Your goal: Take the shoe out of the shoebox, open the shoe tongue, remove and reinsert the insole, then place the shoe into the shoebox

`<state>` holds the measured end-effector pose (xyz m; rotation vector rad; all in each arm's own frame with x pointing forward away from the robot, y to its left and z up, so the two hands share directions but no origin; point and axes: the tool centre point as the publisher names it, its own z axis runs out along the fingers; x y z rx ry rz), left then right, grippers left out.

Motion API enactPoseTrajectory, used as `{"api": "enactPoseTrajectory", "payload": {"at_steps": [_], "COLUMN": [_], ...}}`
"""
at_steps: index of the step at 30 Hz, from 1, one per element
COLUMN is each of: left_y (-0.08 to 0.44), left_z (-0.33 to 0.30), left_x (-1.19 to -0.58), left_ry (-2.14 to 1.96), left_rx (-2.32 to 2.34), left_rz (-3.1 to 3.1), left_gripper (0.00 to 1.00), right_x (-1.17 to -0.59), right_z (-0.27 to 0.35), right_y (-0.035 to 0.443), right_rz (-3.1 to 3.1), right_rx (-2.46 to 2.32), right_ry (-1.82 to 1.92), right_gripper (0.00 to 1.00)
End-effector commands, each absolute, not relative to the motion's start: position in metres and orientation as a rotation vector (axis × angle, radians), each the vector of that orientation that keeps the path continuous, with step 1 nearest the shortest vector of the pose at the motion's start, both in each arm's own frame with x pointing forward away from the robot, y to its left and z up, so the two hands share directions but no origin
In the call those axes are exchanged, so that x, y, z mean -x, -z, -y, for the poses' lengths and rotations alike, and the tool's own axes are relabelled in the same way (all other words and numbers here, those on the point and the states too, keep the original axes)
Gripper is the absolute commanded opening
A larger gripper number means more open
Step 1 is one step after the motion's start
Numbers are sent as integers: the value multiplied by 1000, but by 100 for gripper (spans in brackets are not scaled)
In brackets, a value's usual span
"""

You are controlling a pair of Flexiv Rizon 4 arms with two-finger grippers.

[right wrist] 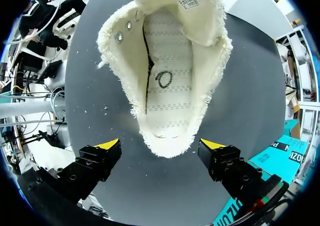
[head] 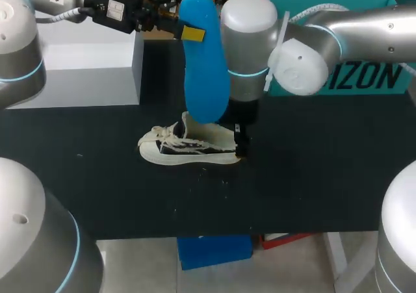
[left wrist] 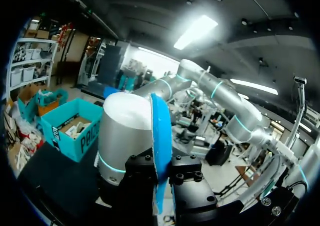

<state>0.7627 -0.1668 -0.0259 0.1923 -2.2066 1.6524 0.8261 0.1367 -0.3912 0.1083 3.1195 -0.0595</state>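
Shoe (head: 188,147) is out, lying mid-worktop (head: 312,176); my left end effector (head: 192,33) pinches its blue insole (head: 205,85) aloft at 12 o'clock, my right end effector (right wrist: 161,145) is spread either side of its heel at 3 o'clock, so I judge reinserting and boxing remain

Shoe (right wrist: 170,85) toe cut off in right wrist view.
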Motion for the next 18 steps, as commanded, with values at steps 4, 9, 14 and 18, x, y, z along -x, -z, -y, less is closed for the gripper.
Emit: {"api": "enactPoseTrajectory", "payload": {"at_steps": [4, 9, 14, 18], "left_y": [27, 27, 27, 27], "left_z": [168, 168, 168, 168], "left_x": [-763, -763, -763, -763], "left_ry": [-1653, -1653, -1653, -1653], "left_rx": [-193, -193, -193, -193], "left_rz": [2208, 2208, 2208, 2208], "left_gripper": [0, 0, 0, 0], "right_x": [-827, -830, -835, -837], "right_z": [-139, -140, -143, -145], "right_y": [394, 395, 395, 394], "right_rz": [-3115, -3111, -3108, -3105], "right_rx": [-121, -145, -149, -144], "right_ry": [126, 83, 65, 58], "right_gripper": [100, 100, 100, 100]}}
